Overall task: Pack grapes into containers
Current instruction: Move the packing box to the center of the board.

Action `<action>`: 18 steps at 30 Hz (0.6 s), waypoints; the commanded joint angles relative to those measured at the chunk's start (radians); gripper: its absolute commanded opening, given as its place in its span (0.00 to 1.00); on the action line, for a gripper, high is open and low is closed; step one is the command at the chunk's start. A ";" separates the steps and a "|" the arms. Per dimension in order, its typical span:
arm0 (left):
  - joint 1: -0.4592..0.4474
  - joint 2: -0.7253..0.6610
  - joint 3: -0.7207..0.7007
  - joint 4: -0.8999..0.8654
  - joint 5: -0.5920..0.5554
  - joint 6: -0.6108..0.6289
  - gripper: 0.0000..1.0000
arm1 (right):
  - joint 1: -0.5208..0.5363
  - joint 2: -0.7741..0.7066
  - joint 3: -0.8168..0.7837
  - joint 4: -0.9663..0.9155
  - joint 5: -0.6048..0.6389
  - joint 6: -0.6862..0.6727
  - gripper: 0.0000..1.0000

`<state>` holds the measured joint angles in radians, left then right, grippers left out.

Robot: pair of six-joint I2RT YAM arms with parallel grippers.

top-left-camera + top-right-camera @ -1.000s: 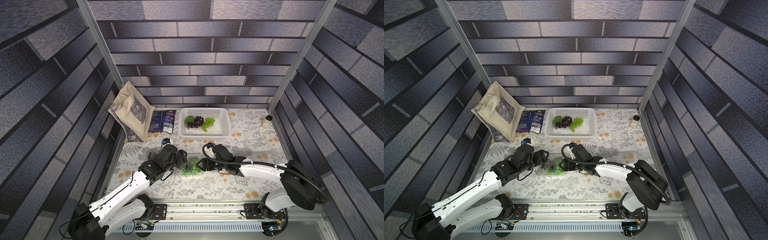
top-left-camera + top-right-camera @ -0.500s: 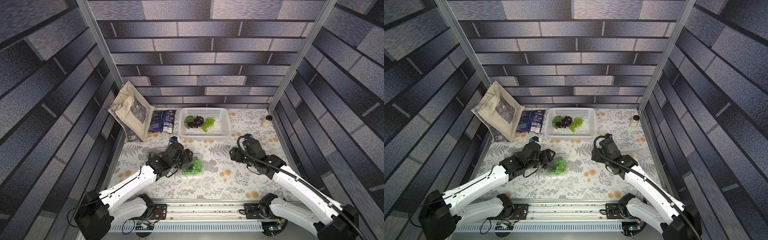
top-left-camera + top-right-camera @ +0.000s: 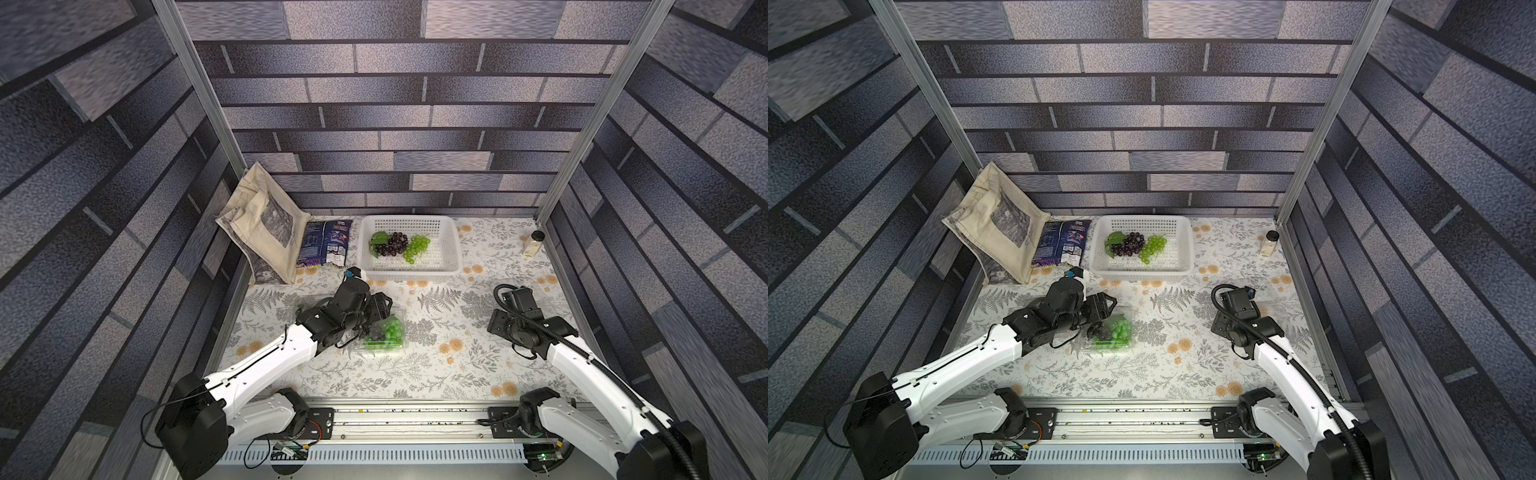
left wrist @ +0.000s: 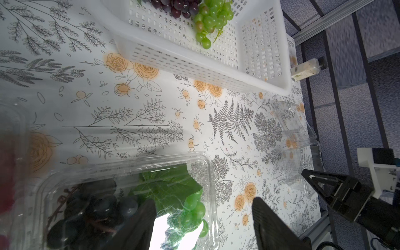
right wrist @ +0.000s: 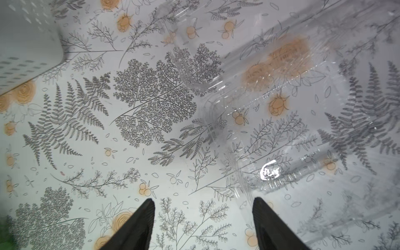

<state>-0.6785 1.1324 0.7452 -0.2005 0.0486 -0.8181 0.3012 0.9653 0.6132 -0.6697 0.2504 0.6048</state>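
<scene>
Both hands apart: left hand point(image 4: 203, 200) astride the rim of the filled punnet point(image 3: 384, 332), right hand point(image 5: 203, 200) over bare surface point(image 5: 97, 173) beside an empty punnet point(image 5: 281, 129); loose grapes point(image 3: 392, 245) lie in the basket point(image 3: 409, 275) at the back, probably light, slick, floppy, so pinch at the stem.

no legible text; print on blue snack bag point(image 3: 324, 249) too small.
</scene>
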 commanded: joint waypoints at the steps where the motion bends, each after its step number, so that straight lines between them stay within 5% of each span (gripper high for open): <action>1: 0.008 0.013 0.002 0.029 0.027 0.008 0.73 | -0.029 0.018 -0.019 0.037 0.024 -0.011 0.73; 12: 0.037 0.037 -0.003 0.052 0.071 -0.005 0.73 | -0.069 0.167 -0.026 0.186 0.006 -0.057 0.68; 18: 0.043 0.022 -0.028 0.063 0.070 -0.022 0.73 | -0.069 0.266 0.003 0.234 -0.009 -0.079 0.46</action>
<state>-0.6441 1.1664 0.7380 -0.1524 0.1055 -0.8223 0.2390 1.2045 0.6044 -0.4747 0.2489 0.5423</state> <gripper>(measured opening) 0.728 0.481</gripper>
